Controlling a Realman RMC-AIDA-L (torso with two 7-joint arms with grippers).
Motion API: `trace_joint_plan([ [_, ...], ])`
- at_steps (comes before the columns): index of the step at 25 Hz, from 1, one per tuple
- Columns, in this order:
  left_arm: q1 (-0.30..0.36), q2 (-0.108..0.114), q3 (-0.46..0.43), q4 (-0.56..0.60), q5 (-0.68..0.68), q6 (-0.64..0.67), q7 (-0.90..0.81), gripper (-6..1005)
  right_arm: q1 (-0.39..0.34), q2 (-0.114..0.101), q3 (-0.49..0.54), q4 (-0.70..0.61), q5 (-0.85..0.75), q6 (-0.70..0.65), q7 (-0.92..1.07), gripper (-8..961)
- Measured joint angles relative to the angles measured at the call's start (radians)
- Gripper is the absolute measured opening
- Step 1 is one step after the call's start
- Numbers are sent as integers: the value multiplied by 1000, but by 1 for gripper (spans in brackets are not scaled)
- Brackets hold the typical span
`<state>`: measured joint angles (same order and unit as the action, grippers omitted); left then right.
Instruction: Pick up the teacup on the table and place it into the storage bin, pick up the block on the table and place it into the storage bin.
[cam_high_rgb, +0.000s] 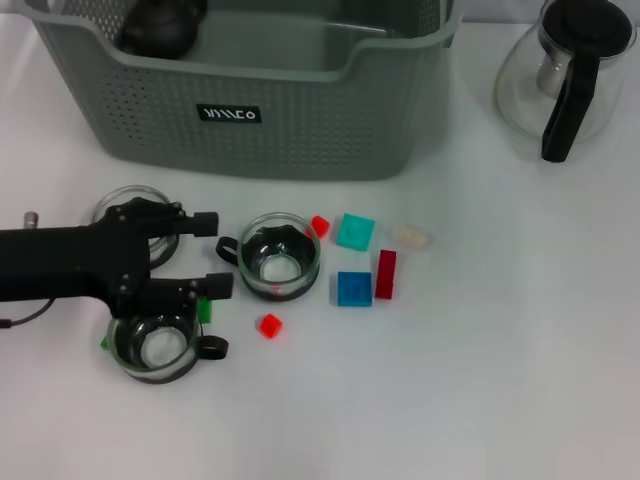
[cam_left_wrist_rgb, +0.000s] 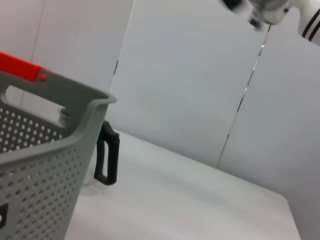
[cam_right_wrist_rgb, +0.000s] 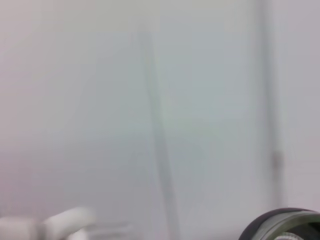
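Head view: the left gripper (cam_high_rgb: 216, 254), fingers spread apart and holding nothing, is seen low over the white table (cam_high_rgb: 480, 380), pointing at the middle teacup (cam_high_rgb: 280, 256) just beyond its tips. The glass cup is judged light, rigid, slippery and breakable, best pinched across its rim. Small blocks, a blue one (cam_high_rgb: 353, 289) among them, lie beside it. The storage bin (cam_high_rgb: 330, 120) behind bears a small black label (cam_high_rgb: 229, 113); its white lettering cannot be read. The right gripper is not in view.

storage bin (cam_high_rgb: 300, 120): matt perforated plastic | teacup (cam_high_rgb: 280, 255): glossy glass | carafe (cam_high_rgb: 560, 70): glass
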<state>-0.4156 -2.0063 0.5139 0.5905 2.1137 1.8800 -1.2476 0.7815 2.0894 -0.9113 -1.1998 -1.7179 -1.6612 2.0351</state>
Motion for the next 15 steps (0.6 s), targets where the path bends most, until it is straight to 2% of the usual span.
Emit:
trace_joint_plan([
  [3, -8, -6, 0, 0, 0, 0, -1, 827, 72, 1, -56, 7, -89, 184, 77, 57],
  [7, -9, -11, 0, 0, 0, -3, -1, 827, 215, 2, -151, 82, -336, 431, 218, 57],
  [10, -6, -15, -1, 0, 0, -11, -2, 827, 345, 3, -191, 231, -523, 579, 307, 57],
  [15, -3, -24, -2, 0, 0, -18, -3, 827, 522, 8, -203, 519, -699, 794, 368, 57],
])
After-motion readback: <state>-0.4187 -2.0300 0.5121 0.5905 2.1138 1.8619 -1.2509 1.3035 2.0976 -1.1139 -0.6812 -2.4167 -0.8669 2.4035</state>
